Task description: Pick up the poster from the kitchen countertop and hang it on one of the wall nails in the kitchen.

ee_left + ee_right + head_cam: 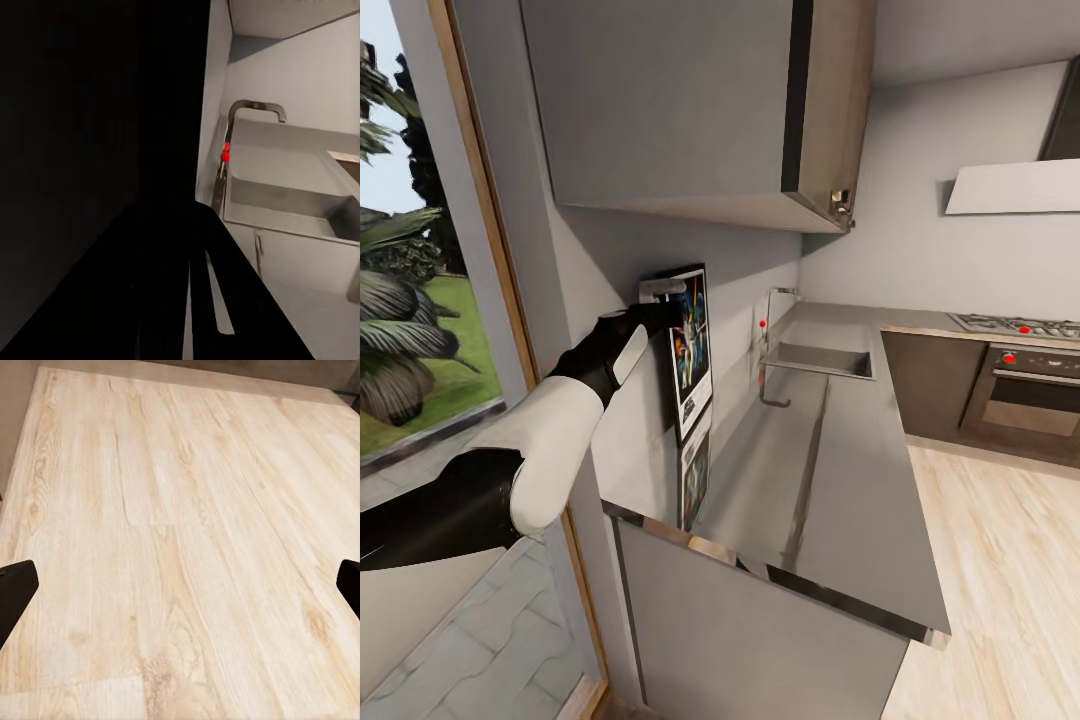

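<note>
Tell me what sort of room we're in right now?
A home kitchen, by the look of it: steel countertop with a sink and tap, and a hob over an oven.

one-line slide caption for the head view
Left gripper at left edge of black-framed poster standing against wall on shiny steel countertop.

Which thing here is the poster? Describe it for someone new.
Start at the steel countertop under the grey wall cabinet. Against the wall at its left end, left of the sink, the left gripper meets an upright black-framed poster, the only colourful picture there.
</note>
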`<state>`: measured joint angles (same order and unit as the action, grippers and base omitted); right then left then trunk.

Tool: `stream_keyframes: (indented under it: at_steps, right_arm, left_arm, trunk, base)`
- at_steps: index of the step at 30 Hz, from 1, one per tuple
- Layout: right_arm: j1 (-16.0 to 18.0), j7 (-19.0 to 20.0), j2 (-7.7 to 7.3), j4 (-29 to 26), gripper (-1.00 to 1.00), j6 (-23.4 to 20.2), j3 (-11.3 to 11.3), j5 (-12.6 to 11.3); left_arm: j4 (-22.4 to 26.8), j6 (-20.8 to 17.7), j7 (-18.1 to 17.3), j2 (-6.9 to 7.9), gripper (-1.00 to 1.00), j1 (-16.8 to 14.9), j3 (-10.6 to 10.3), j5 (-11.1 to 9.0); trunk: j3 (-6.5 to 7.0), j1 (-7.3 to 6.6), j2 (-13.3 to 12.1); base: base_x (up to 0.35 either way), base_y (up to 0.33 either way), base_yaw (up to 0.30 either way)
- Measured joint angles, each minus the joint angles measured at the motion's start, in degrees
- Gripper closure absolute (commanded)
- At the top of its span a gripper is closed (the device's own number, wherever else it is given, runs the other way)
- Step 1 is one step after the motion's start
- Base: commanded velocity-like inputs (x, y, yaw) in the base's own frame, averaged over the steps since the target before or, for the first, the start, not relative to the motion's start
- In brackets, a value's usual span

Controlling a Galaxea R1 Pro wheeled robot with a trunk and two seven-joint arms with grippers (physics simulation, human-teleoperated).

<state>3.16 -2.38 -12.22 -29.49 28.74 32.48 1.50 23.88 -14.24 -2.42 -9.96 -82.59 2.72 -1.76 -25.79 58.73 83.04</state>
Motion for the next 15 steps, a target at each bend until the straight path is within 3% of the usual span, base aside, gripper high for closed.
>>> stream_keyframes:
  at_steps: [15]
  right_arm:
    - [0.0,0.0,0.0,-0.1,-1.0,0.0,0.0,0.0]
  left_arm:
    - [2.1,-0.2,-0.1,0.0,1.0,0.0,-0.4,0.2]
  trunk:
    - [0.0,0.01,0.0]
  base:
    - [-0.081,0.0,0.0]
